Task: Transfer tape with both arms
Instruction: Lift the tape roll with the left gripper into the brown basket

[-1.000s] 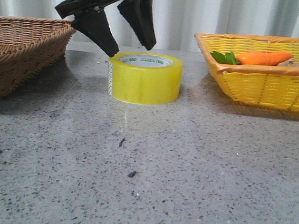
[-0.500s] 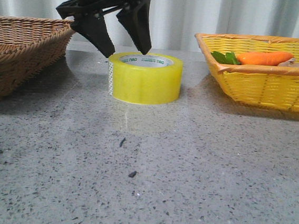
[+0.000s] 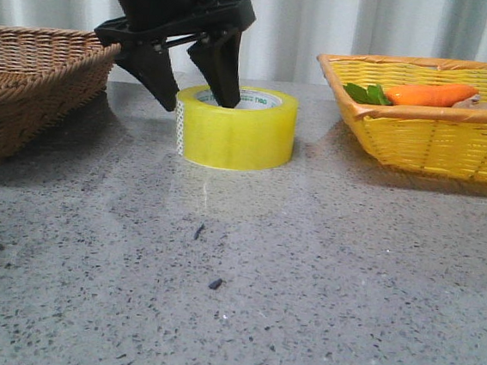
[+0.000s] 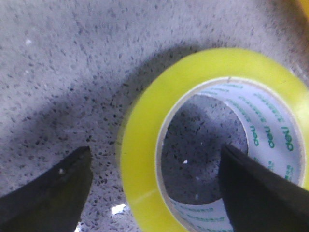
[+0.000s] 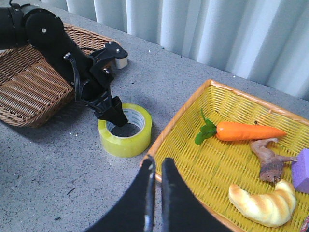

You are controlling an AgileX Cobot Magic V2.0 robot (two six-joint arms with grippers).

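Observation:
The yellow tape (image 3: 236, 130) lies flat on the grey table, its white core with green lettering facing up. My left gripper (image 3: 199, 105) is open and straddles the roll's left wall, one finger inside the core and one outside. In the left wrist view the tape (image 4: 140, 145) wall stands between the two black fingers (image 4: 48, 198), with gaps on both sides. In the right wrist view the tape (image 5: 125, 137) and the left gripper (image 5: 113, 113) show from above. My right gripper (image 5: 158, 166) is shut and empty, high above the yellow basket's near-left corner.
A brown wicker basket (image 3: 29, 84) stands left of the tape. A yellow wicker basket (image 3: 421, 135) on the right holds a carrot (image 5: 246, 130), a toy horse (image 5: 270, 159), a croissant (image 5: 265, 203) and a purple block (image 5: 301, 176).
My left gripper has come down onto the tape; one finger has gone into the core and the other has dropped beside the outer wall. The tape has not moved.

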